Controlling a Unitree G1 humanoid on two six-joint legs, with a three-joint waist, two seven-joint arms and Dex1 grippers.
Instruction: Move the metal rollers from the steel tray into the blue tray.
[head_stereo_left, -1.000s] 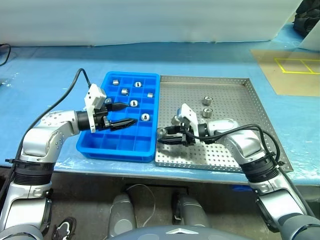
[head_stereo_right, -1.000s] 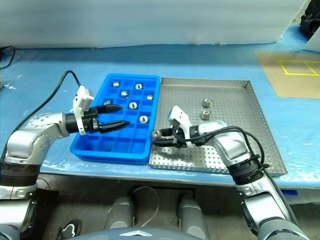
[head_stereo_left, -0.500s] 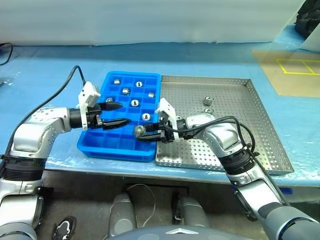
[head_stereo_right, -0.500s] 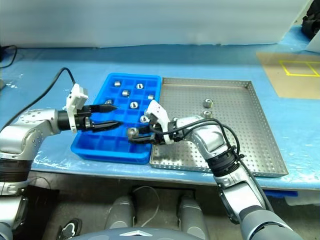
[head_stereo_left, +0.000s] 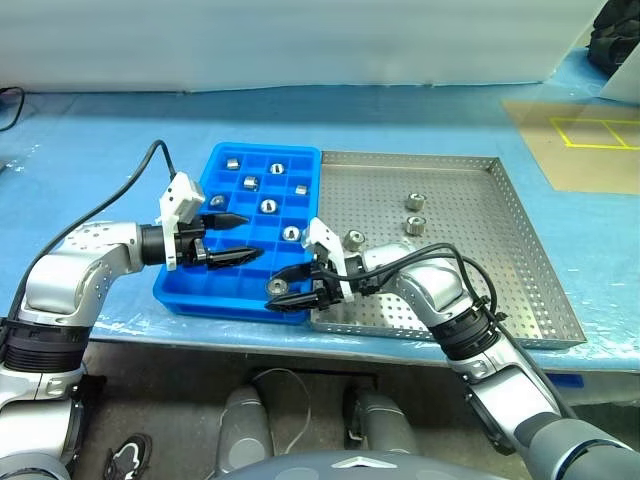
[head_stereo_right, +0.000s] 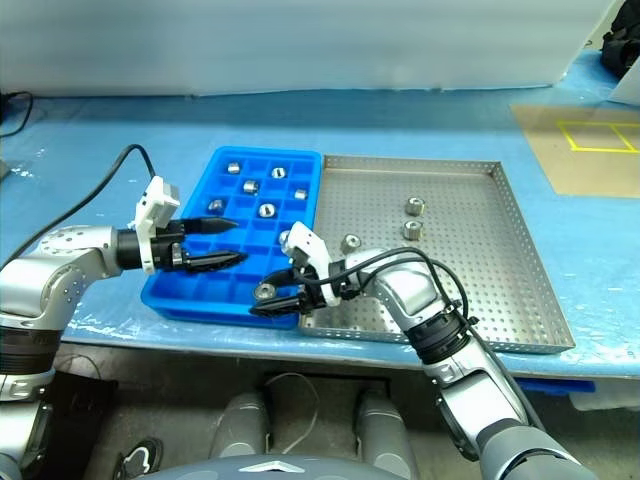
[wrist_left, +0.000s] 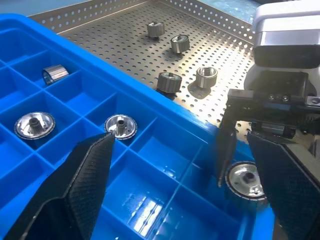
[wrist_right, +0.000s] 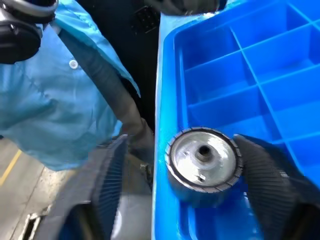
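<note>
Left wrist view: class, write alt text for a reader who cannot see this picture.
The open left gripper hovers over the blue tray, where the right gripper stands spread around a metal roller. Four more rollers lie behind on the steel tray.

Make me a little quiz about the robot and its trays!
1. True or false: the left gripper is shut on a roller.
2. Which tray is the right gripper over?
3. Fill in: the steel tray has a floor full of tiny ____.

Key: 1. False, it is open and empty. 2. The blue tray, with a roller between its open fingers. 3. Holes.
</note>
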